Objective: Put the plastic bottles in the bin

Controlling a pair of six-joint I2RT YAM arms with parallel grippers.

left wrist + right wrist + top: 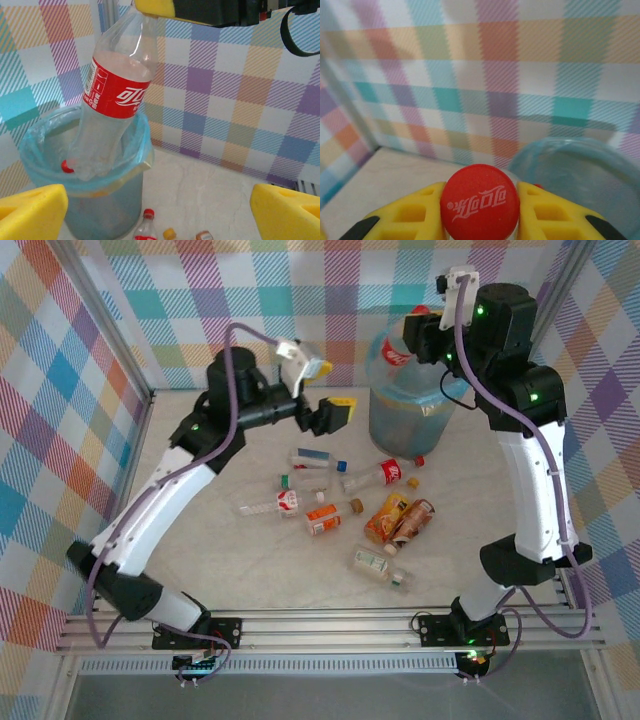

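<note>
Your right gripper [480, 220] is clenched on the red cap [480, 202] of the red-labelled bottle [117, 95]. The bottle hangs tilted, its lower end already inside the mouth of the bin [37, 145] and its body close to the folded edge of the blue liner [142, 145]. Your left gripper [157, 205] hovers beside the bin with its jaws spread wide, grasping nothing. The step in hand looks like the drop, so do it cleanly. Bring the neck over the middle of the bin so the bottle stands nearer upright, because a tall, light bottle let go on a slant may lean on the rim and tip out, or drag the liner with it. Sink it a little deeper, then open the fingers fully and lift straight up so the pads do not catch the cap. Hold the left arm back from the bin while you do this, and send it next to the loose bottles [322, 520] lying on the table [250, 570].
</note>
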